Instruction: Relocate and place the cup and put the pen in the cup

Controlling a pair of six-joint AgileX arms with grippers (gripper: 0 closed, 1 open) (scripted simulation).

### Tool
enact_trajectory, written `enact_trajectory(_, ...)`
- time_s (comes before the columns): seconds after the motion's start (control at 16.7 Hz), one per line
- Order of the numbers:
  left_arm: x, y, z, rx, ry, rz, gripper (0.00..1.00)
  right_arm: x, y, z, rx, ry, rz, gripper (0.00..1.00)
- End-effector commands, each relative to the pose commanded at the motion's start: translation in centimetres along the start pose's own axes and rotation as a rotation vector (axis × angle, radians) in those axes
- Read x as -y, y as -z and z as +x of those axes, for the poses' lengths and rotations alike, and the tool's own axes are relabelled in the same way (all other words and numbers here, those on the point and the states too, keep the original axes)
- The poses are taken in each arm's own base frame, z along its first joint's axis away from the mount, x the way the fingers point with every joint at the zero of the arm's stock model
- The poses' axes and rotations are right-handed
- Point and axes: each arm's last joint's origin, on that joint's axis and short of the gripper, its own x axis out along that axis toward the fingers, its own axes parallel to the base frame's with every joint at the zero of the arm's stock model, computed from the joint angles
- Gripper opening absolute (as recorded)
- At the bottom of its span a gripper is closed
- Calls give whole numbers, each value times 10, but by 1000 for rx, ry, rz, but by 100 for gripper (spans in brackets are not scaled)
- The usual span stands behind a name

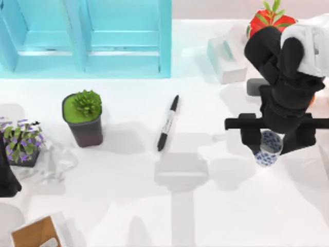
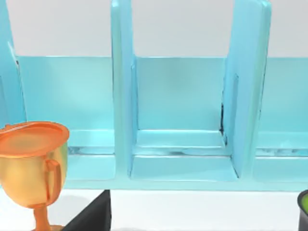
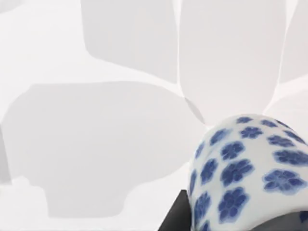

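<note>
Right gripper (image 1: 271, 140) pinching cup (image 1: 269, 150), fingers either side of it. Pen (image 1: 168, 122) lying flat, well left of gripper. Left arm parked at table's left edge.

Behind, a turquoise shelf unit (image 1: 87, 38); left, a green succulent in a dark pot (image 1: 84, 118) beside a purple-flowered plant (image 1: 21, 141); right, a white box (image 1: 226, 59) near a red plant (image 1: 270, 19); also a gold trophy (image 2: 33, 168).
</note>
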Motion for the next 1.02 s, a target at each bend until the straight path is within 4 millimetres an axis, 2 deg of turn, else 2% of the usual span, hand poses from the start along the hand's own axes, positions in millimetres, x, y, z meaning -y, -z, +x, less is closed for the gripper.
enact_trajectory(0.06,0,0,0,0,0,0,100,0,0,0,0,0,0,0)
enact_trajectory(0.84,0,0,0,0,0,0,100,0,0,0,0,0,0,98)
enact_trajectory(1.02,0,0,0,0,0,0,100,0,0,0,0,0,0,100)
